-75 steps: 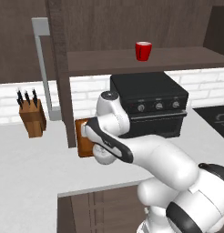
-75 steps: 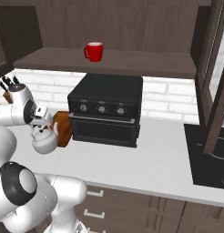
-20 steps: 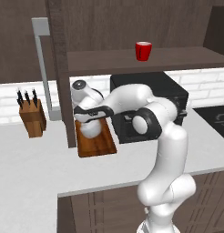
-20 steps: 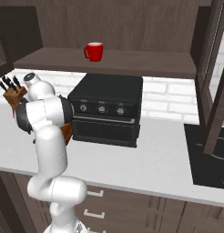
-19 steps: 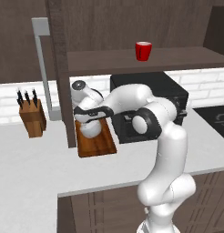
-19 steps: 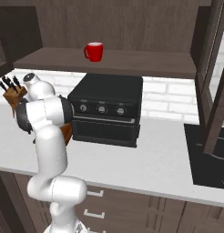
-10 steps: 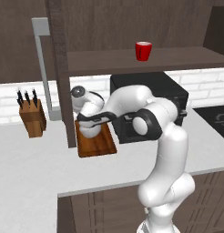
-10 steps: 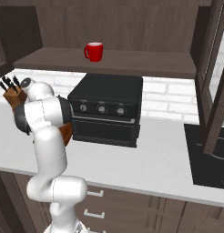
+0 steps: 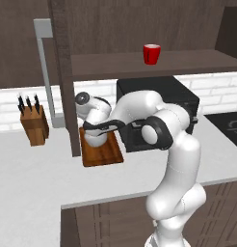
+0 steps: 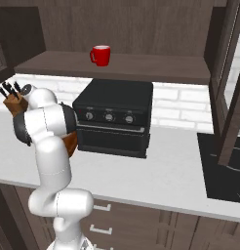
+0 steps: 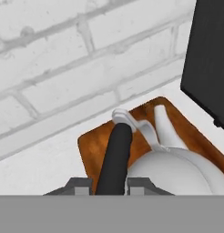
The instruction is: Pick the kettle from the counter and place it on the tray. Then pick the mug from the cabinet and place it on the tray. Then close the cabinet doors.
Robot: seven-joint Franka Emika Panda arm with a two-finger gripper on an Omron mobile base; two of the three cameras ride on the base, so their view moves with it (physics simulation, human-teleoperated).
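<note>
**Kettle held over the tray, to be set down flat**

In the left base view, the kettle (image 9: 95, 139) is seen left of centre, over the far end of the tray (image 9: 103, 155), beside the black oven (image 9: 159, 111). The gripper (image 9: 97, 128) sits on top of it. The mug (image 9: 151, 53) stands on the cabinet (image 9: 139, 62) shelf at upper right of centre.

In the right base view, the arm covers the kettle at centre left; the mug is at upper left of centre.

In the hand view, the gripper is seen clamped on the kettle's dark handle (image 11: 114, 159), with the white body at lower right above the tray. Whether the base touches the wood cannot be told. A straight, level lowering is advised before the fingers are parted, clear of the oven side.
</note>
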